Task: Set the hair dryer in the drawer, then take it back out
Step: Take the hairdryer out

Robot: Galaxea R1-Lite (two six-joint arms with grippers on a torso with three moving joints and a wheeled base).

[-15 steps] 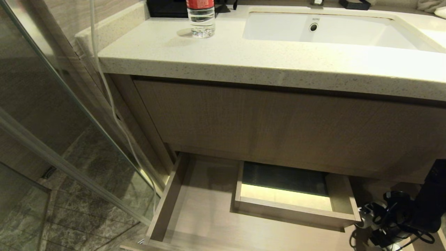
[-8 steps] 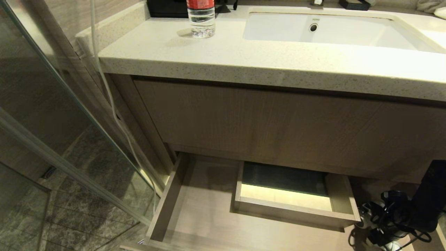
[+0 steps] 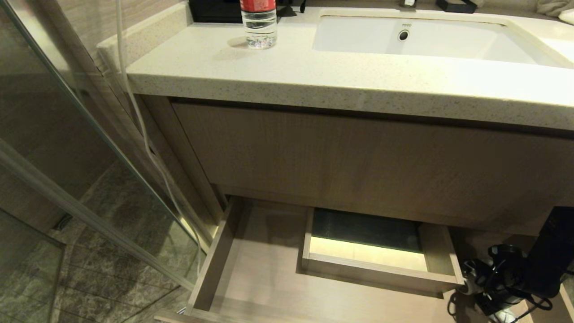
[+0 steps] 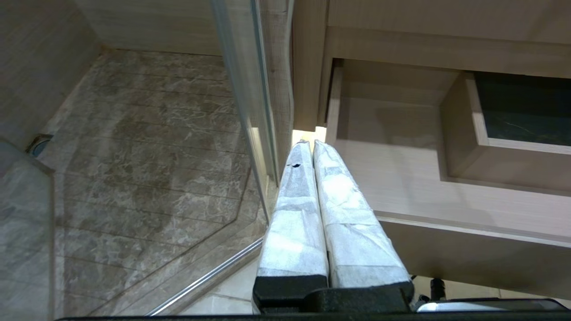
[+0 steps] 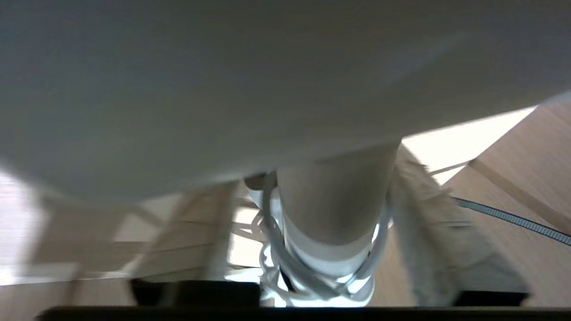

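Open drawer (image 3: 269,278), right gripper (image 5: 312,214) astride hair dryer (image 5: 332,200) handle

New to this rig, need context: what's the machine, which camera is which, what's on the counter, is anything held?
It's a wheeled robot with two arms, each ending in a two-finger gripper. The wide picture comes from its head camera, looking down at a bathroom counter with a sink and a water bottle. Below it, the drawer is pulled open. The other two pictures come from cameras on the wrists. The left one shows the left gripper, shut and empty, beside the drawer's front corner. The right one is blurred: the hair dryer fills it, with its handle at the right gripper. It is not gripped yet. In the head picture the right arm is the dark shape at the drawer's right end.
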